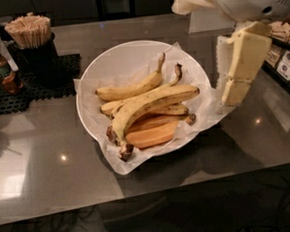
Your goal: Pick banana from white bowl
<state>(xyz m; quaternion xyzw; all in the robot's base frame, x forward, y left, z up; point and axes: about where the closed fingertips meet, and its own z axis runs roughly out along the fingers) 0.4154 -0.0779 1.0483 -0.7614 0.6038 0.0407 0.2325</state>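
Observation:
The white bowl (pixel 113 57) stands in the middle of the dark counter, lined with crinkled white paper. The banana (pixel 149 104) lies on top of the pile, long and curved, its dark frayed stem at the bowl's front left. Shorter slim bananas (pixel 129 91) lie behind and under it. A straight orange-toned one (pixel 151 135) lies in front. My gripper (pixel 230 100) hangs from the cream arm just right of the bowl's rim, pointing down, above the paper's edge and apart from the fruit.
A black cup of wooden stirrers (pixel 31 33) and a small sauce bottle (pixel 2 71) stand on a black mat (pixel 36 87) at the back left. Boxes of packets (pixel 285 57) sit at the right edge. The counter's front edge runs below the bowl.

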